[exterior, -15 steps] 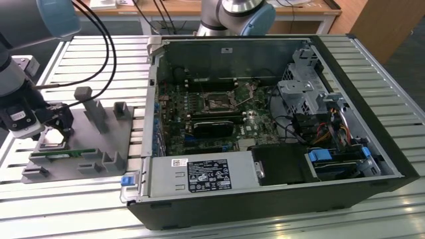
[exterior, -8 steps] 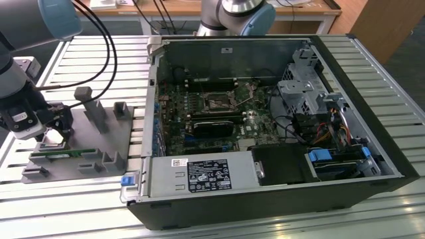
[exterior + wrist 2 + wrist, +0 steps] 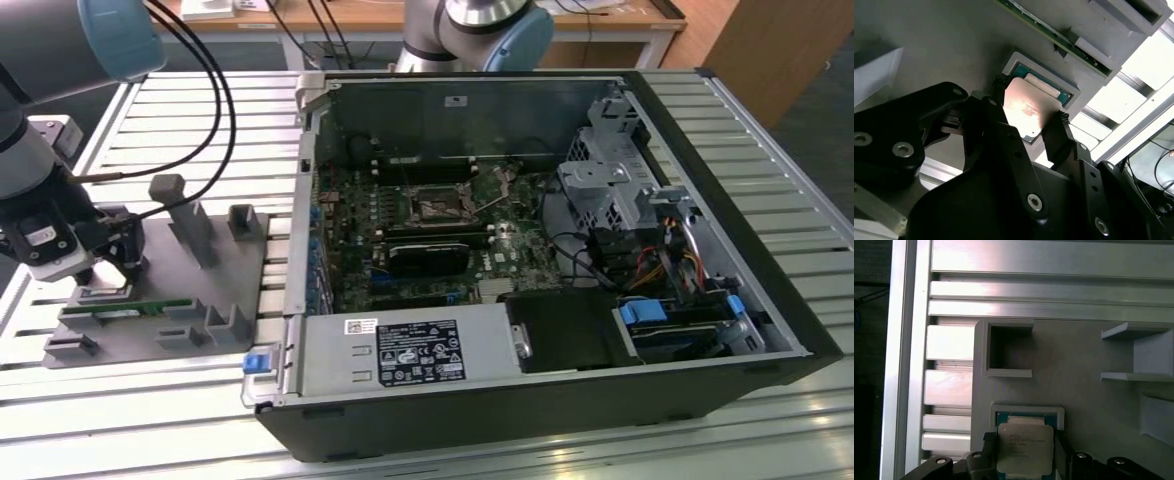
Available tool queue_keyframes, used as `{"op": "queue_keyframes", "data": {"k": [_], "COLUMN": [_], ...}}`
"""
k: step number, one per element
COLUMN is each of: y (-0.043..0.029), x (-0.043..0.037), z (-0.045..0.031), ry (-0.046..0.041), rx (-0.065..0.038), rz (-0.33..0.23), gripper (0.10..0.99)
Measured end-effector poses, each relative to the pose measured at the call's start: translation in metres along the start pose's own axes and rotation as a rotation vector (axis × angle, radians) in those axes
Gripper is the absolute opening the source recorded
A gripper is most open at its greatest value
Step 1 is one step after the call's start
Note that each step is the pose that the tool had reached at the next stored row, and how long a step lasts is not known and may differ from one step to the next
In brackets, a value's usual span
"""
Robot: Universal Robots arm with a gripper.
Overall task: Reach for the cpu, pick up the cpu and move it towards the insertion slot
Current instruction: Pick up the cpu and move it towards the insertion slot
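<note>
Fingers [image 3: 1059,122] are closed onto two opposite edges of the cpu [image 3: 1026,107]; I see no gap on either side. The gripper [image 3: 1029,100] comes straight down on it. The chip sits flat, silvery top up, in its pale pocket [image 3: 1019,57], and I see no lift out of it.

In the first wrist view the gripper [image 3: 1024,440] has the cpu [image 3: 1026,447] squarely between the tips. The pocket rim [image 3: 1026,411] shows past the chip, set in the grey fixture [image 3: 1079,390], which lies on the slatted table [image 3: 1029,290].

The second wrist view adds the green memory stick [image 3: 1054,35], lying in the fixture just beside the pocket.

The exterior view gives the pose. The arm [image 3: 27,150] enters from the exterior view's left, wrist pointed down, with the gripper [image 3: 107,270] low over the fixture [image 3: 227,290] and the memory stick [image 3: 127,308] just in front. From there I can't make out the chip under the gripper. The insertion slot [image 3: 438,208] is well apart, inside the open computer case [image 3: 787,300].
</note>
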State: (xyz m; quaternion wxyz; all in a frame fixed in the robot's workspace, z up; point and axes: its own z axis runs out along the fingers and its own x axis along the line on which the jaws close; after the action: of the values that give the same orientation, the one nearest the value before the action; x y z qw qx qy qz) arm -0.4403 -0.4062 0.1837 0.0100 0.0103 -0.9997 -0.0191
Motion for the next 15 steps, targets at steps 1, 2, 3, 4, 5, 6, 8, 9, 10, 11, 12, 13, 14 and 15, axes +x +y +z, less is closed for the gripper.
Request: {"op": "queue_keyframes", "data": {"k": [1,2,3,4,5,6,8,9,10,11,12,13,14,15], "y": [0.0001,0.0001,0.0001,0.0002,0.0002,0.0003,0.0007,0.0008,0.0009,0.0009,0.0010,0.0010,0.0010,0.0010], "x": [0.0000,0.0000,0.0000,0.0000,0.0000,-0.0001,0.0001,0.0001,0.0002,0.0002,0.0002,0.0002,0.0002,0.0002], "z": [0.0000,0.0000,0.0001,0.0001,-0.0003,-0.0013,-0.0053,-0.0080,-0.0111,-0.0132,-0.0139,-0.0144,-0.0144,-0.0145], "ry": [0.0000,-0.0001,-0.0001,-0.0001,-0.0003,-0.0005,-0.0001,-0.0003,0.0000,-0.0001,-0.0004,-0.0003,-0.0004,-0.0004], "rx": [0.000,0.000,0.000,0.000,0.000,0.000,0.000,0.000,0.000,0.000,0.000,0.000,0.000,0.000], "rz": [0.000,0.000,0.000,0.000,0.000,0.000,0.000,0.000,0.000,0.000,0.000,0.000,0.000,0.000], "gripper": [0.545,0.545,0.541,0.541,0.541,0.541,0.541,0.541,0.541,0.541,0.541,0.541,0.541,0.541]}}
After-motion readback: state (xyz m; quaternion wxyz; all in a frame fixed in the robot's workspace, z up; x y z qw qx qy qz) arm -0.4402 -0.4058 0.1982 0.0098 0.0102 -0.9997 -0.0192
